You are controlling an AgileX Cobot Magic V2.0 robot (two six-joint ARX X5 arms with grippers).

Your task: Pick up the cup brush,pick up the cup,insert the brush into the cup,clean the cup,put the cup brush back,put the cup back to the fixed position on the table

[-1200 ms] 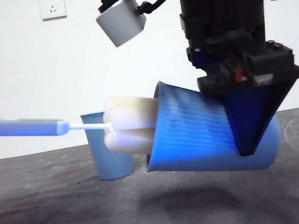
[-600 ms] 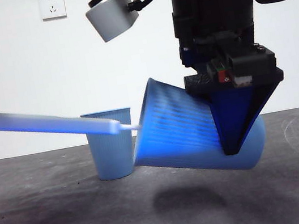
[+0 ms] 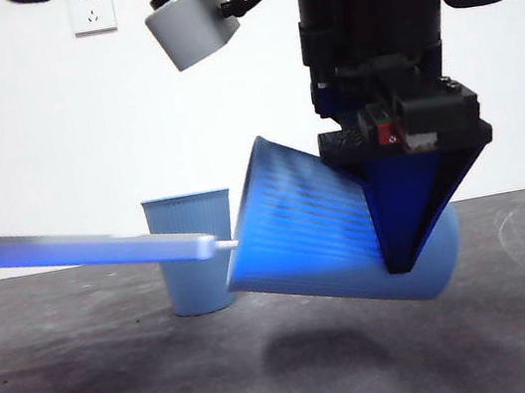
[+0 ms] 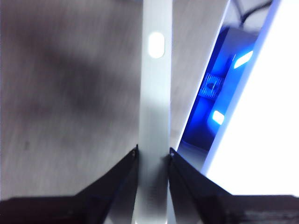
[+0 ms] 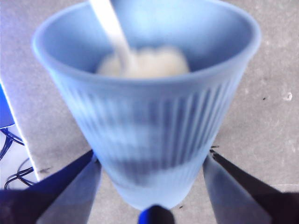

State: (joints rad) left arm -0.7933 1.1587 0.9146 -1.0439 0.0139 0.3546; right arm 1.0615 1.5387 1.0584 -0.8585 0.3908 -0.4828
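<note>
— Dark grey table (image 3: 93, 386), white wall with sockets behind: what are the jaws doing at this bench?

— Right gripper (image 3: 400, 234) has its two black jaws closed against the ribbed sides of the cup (image 3: 330, 236), holding it clear of the table, tipped with its mouth facing left. Left gripper (image 4: 153, 156) has its jaws clamped on the grey handle of the cup brush (image 3: 90, 249), which slants in from the left edge.

— And the brush head?

— Inside the cup. From the right wrist the cream sponge head (image 5: 145, 63) sits deep in the cup (image 5: 149, 121), the white tip of the handle running out over the rim.

— Anything else standing there?

— A second blue cup (image 3: 194, 253) stands upright on the table, farther back, just left of the held one.
</note>
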